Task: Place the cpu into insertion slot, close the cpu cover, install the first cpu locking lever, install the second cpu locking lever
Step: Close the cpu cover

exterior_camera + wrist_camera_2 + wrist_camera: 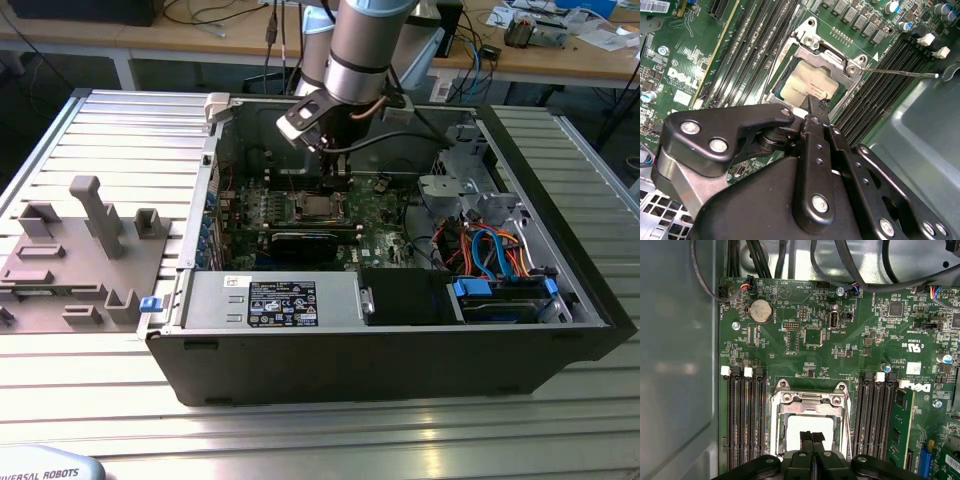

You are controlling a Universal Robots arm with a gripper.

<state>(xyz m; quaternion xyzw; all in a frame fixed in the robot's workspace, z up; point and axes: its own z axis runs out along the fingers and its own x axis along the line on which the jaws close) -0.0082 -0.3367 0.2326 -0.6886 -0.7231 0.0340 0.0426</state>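
Note:
The cpu point(807, 82) lies flat in the insertion slot point(315, 207) on the green board, its pale metal top showing through the window of the cpu cover point(832, 55). The cover point(810, 405) lies down over the chip. A thin locking lever point(900, 73) sticks out sideways from one corner of the socket, over the memory slots. My gripper point(812, 436) hangs just above the edge of the cpu point(807, 422), its two black fingers pressed together with nothing between them. The gripper point(813, 107) points down at the chip, and in the exterior view it point(333, 180) reaches into the open case.
Black memory slots point(745, 420) flank the socket on both sides. A black card point(303, 243) stands in front of the socket. Case walls point(520, 170) enclose the board, with cables and blue connectors point(490, 255) at the exterior view's right. A grey fixture point(90, 250) sits outside the case, at the exterior view's left.

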